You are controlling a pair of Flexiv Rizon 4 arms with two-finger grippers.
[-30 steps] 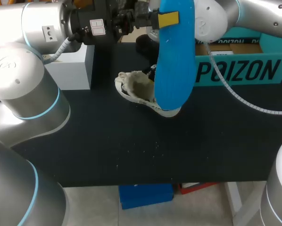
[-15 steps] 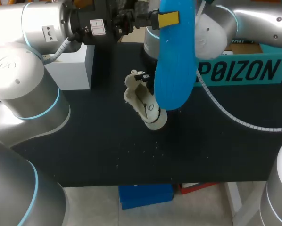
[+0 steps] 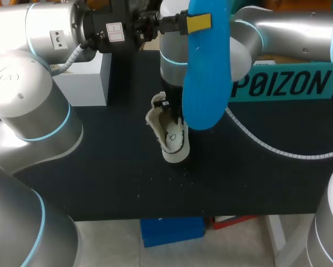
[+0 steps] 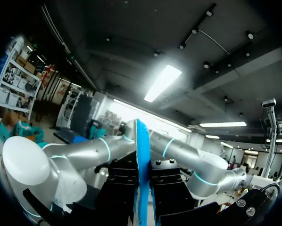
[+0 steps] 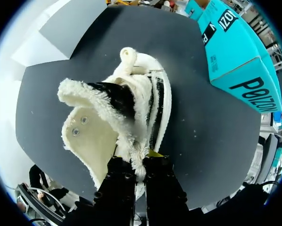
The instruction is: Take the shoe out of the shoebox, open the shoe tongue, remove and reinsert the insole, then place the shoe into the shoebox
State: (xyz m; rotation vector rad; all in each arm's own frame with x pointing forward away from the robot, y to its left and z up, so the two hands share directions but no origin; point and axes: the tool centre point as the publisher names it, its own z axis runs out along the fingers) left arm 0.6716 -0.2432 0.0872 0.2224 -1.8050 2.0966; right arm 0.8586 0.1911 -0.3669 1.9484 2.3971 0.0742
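Black tabletop (image 3: 99, 167); teal shoebox (image 3: 283, 83) at rear; left gripper (image 4: 142, 188) clamping blue insole (image 3: 205, 67) aloft; right gripper (image 5: 140, 165) pinching fleece-lined shoe (image 3: 169, 130).

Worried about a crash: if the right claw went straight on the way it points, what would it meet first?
The shoe the right claw grips; just past it, probably the black table.

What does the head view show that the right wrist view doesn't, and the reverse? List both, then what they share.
Head view only: the blue insole held up in the left jaws, and a white box. Right wrist view only: the right jaws pinching the fleecy inside of the shoe. Both: the shoe, the teal shoebox, the black table.
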